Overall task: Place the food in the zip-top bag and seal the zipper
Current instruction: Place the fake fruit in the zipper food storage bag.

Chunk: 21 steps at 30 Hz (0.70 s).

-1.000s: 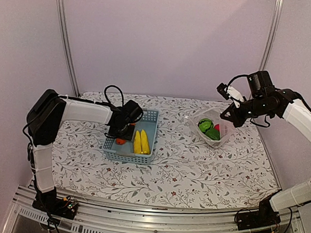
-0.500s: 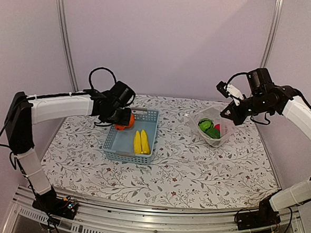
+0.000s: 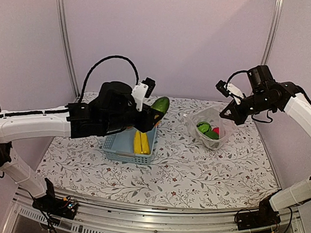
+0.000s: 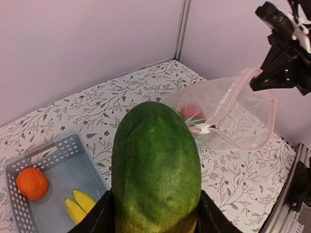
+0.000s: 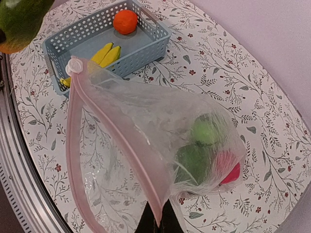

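Green toy fruit [image 4: 155, 160], gripped in my left claw [image 3: 151, 113], hangs near the basket [image 3: 124, 157]; my right claw [image 3: 224, 114] pinches the zip-top bag [image 3: 211, 131] by its zipper [image 5: 68, 131] at two o'clock. I'd feed it nose-first through the mouth.

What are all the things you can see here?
big green fruit: one, green, in the air, in the left jaws
basket: one, light blue, on the cloth
bananas: two, yellow, in basket
orange: one, orange, in basket
zip-top bag: one, clear, pink zipper, lifted at right
green pieces: two, green, in bag
red piece: one, red, in bag
cloth: one, white floral, under everything
left jaws: black, gripping the fruit
right jaws: black, shut on bag's edge
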Motion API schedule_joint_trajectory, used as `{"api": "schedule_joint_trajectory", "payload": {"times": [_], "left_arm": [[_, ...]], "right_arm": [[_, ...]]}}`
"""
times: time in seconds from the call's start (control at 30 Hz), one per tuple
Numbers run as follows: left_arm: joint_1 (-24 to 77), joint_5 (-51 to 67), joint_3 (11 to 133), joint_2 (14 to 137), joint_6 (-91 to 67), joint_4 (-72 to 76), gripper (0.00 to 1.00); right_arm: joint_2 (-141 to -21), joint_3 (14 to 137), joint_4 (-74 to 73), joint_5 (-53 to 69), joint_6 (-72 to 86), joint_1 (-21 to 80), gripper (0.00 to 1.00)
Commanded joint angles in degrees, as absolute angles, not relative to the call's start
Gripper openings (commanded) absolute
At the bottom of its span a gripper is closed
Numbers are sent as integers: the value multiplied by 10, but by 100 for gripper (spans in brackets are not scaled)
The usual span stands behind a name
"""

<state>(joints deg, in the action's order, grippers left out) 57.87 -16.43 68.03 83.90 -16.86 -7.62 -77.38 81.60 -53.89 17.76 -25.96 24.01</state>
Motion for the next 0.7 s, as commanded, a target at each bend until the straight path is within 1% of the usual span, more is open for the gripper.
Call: {"api": "schedule_joint_trajectory", "payload": {"times": [0.0, 0.07, 0.23, 0.47, 0.67], "left_arm": [[631, -112, 649, 820, -66, 76, 37], [660, -75, 640, 825, -28, 126, 37], [712, -65, 678, 876, 54, 163, 38], [736, -65, 771, 962, 107, 150, 38], [742, -52, 777, 1002, 191, 242, 40]], "right_arm": [[-773, 830, -562, 206, -265, 245, 0], [-772, 828, -562, 213, -266, 245, 0], [-774, 838, -579, 257, -272, 246, 0], [-767, 844, -589, 274, -272, 248, 0], [-762, 846, -604, 301, -277, 249, 0]]}}
